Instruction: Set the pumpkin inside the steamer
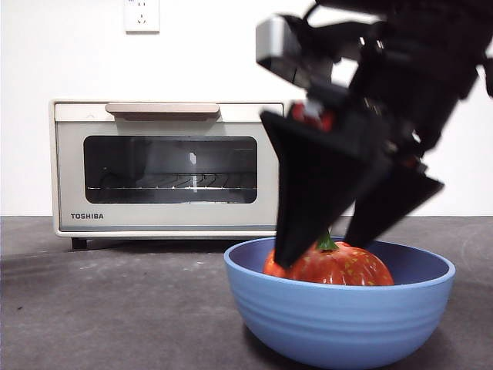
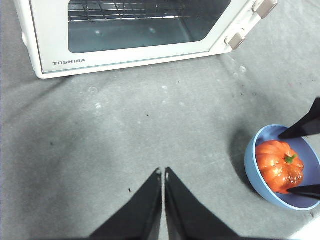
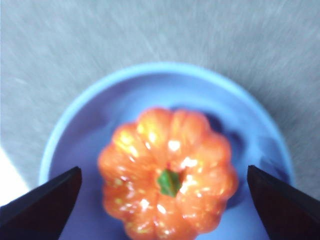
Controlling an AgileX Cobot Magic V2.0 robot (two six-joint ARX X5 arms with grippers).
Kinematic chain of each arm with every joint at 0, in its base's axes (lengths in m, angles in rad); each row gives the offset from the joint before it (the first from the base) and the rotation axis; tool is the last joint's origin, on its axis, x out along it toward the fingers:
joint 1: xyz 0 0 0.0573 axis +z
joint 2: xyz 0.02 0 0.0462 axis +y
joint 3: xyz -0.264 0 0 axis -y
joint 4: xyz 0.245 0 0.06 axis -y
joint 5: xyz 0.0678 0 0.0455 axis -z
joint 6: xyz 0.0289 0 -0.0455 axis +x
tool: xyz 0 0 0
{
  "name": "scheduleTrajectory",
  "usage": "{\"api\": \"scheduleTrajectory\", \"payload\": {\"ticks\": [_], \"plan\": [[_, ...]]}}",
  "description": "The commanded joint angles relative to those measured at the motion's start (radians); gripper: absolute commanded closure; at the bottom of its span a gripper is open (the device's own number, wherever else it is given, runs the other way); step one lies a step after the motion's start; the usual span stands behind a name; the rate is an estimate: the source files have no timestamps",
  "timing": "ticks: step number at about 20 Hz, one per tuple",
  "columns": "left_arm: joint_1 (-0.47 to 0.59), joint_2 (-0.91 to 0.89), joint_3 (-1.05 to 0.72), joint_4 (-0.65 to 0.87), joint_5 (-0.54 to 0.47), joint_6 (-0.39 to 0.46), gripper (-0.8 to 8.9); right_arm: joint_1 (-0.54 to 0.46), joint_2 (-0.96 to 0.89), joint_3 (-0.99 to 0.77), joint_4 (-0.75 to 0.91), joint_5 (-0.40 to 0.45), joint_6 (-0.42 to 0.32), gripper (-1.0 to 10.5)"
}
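Observation:
The orange ribbed pumpkin [image 1: 339, 267] with a green stem sits inside the blue bowl [image 1: 339, 312] at the front right of the table. My right gripper [image 1: 323, 247] hangs open just above it, one jaw on each side; in the right wrist view the pumpkin [image 3: 169, 172] lies between the spread jaws of the right gripper [image 3: 165, 192]. The cream Toshiba steamer [image 1: 166, 168] stands at the back left with its door closed. My left gripper [image 2: 163, 172] is shut and empty above bare table, well away from the pumpkin [image 2: 279, 166] and the steamer [image 2: 135, 35].
The grey table [image 1: 115, 308] stretches between steamer and bowl. A wall outlet [image 1: 142, 14] is above the steamer. The bowl [image 2: 260, 180] sits near the table's edge in the left wrist view.

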Motion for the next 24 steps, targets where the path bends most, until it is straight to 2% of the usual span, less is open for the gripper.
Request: {"api": "scheduleTrajectory", "payload": {"ticks": [1,7,12,18,22,24], "plan": [[-0.004,0.006,0.018,0.010,0.002,0.018,7.98,0.011,0.008,0.069,-0.047,0.000,0.000,3.9],[-0.005,0.006,0.018,0.010,0.002,0.017,7.98,-0.011,-0.052,0.201,-0.118,-0.001,-0.009,4.0],[-0.009,0.006,0.018,0.011,0.002,0.017,7.98,-0.134,-0.195,0.205,-0.210,-0.005,-0.009,4.1],[-0.009,0.006,0.018,0.011,0.002,0.017,7.98,-0.330,-0.352,0.107,-0.218,-0.219,-0.008,4.3],[-0.009,0.006,0.018,0.011,0.003,0.017,7.98,-0.387,-0.384,-0.003,-0.189,-0.291,0.003,4.3],[-0.009,0.006,0.018,0.011,0.003,0.017,7.98,-0.389,-0.384,-0.020,-0.180,-0.300,0.007,4.3]]}}
